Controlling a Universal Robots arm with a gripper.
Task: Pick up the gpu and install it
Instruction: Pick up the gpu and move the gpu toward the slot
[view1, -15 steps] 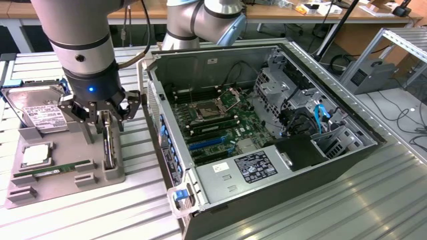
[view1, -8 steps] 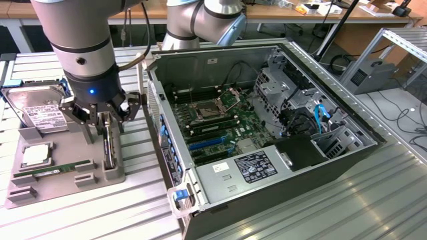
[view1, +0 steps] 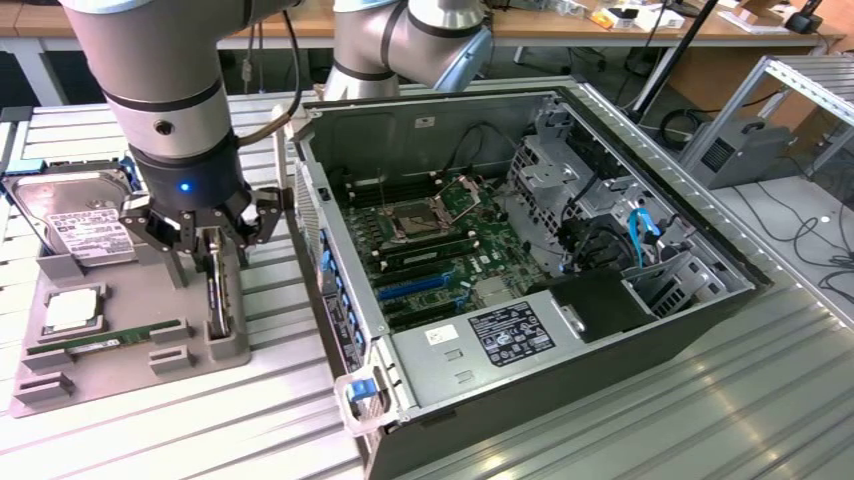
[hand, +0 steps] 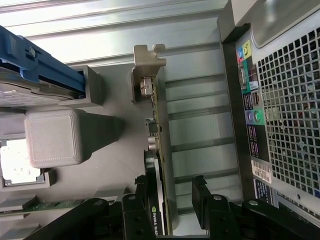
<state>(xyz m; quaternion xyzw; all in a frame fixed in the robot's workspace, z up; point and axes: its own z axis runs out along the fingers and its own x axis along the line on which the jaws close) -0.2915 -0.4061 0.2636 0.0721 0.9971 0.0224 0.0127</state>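
Now we see our gripper (view1: 211, 260) spread wide, its fingers on either side of the gpu (hand: 155, 165), which stands on edge in the gray holder tray (view1: 80, 385).

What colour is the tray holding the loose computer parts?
The tray is grey; exterior view shows it best.
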